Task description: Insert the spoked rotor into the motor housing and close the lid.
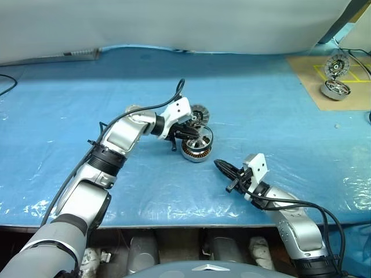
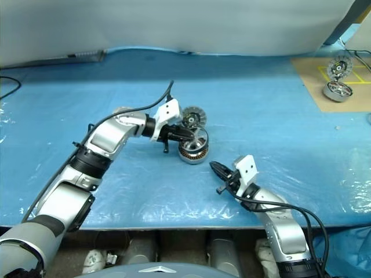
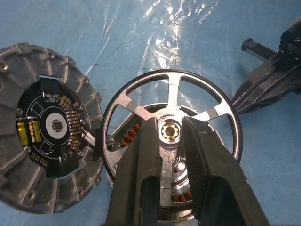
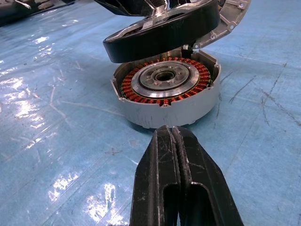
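Your left end effector [image 3: 171, 141] has its two black fingers closed on the hub of the spoked rotor [image 3: 171, 94], one finger on each side of the brass-coloured centre; the rotor hangs tilted just above the motor housing [image 4: 167, 101], its dark rim over the cup's far edge and not yet seated; you can see the copper-coloured coils through the gaps between the spokes in the left wrist view; in the right wrist view a gap shows between the rotor's rim and the housing's coil ring on the near side.

The housing sits on the blue plastic-covered table [image 1: 261, 104] near the middle of your reach; the lid [image 3: 47, 146] lies open beside it, joined at the housing's edge, its inner face turned up and showing a black circuit board with yellow parts.

Your right end effector [image 1: 220, 166] is fully closed with nothing between its fingers; it rests low over the table, near the housing but apart from it, pointing toward it.

At the far right of the table a similar motor unit [image 1: 335, 89] sits on tan cardboard [image 1: 307, 75], well apart from your work.
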